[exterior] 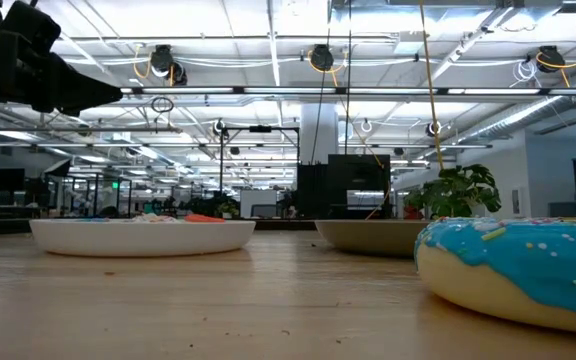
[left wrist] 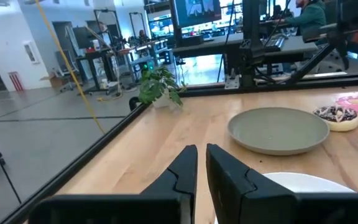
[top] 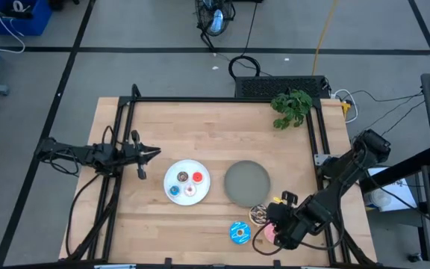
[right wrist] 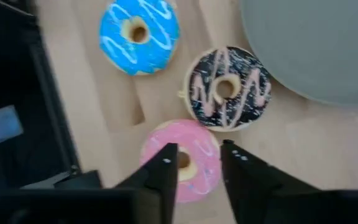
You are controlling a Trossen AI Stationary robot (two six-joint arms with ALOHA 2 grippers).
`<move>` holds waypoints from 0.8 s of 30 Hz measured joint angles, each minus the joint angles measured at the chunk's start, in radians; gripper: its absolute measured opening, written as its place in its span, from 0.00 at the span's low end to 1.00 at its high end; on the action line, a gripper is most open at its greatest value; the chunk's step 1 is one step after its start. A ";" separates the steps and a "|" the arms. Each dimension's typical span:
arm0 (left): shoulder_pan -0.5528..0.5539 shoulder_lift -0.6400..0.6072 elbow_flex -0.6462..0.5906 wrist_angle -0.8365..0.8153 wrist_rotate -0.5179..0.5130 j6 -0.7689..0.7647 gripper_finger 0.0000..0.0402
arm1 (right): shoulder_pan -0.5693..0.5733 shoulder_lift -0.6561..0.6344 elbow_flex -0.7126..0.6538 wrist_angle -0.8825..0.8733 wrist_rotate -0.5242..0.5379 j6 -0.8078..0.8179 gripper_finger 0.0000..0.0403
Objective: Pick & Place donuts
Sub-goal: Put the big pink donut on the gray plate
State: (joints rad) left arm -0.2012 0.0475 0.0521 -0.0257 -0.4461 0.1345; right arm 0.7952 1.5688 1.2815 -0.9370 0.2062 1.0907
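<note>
The right gripper [right wrist: 194, 163], fingers parted, hovers over the pink donut [right wrist: 188, 149], apparently about to drop and pinch it.

Bright ceiling lights, blurred right-wrist view

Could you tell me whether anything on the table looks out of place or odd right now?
Nothing stands out. Four tiny donuts sit on the white plate; three larger donuts lie flat beside the bare grey plate, right gripper above the pink one.
</note>
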 joint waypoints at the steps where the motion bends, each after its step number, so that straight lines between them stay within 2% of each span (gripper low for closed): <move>1: 0.000 0.000 0.000 0.000 0.000 0.002 0.10 | 0.000 0.000 -0.009 0.000 -0.001 0.007 0.30; 7: 0.000 0.000 0.000 0.000 0.000 -0.003 0.10 | -0.001 0.000 -0.070 0.001 -0.030 -0.007 0.52; 12: 0.000 0.000 0.000 0.000 0.000 -0.016 0.10 | -0.009 0.000 -0.118 0.024 -0.081 -0.043 0.64; 17: 0.000 0.000 0.000 0.000 0.000 -0.028 0.10 | -0.013 0.000 -0.144 0.027 -0.136 -0.036 0.69; 24: 0.000 0.000 0.000 0.000 0.000 -0.002 0.10 | -0.020 0.000 -0.176 0.101 -0.132 -0.070 0.68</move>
State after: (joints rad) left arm -0.2012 0.0475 0.0525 -0.0257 -0.4461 0.1326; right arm 0.7747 1.5688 1.1052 -0.8361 0.0746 1.0207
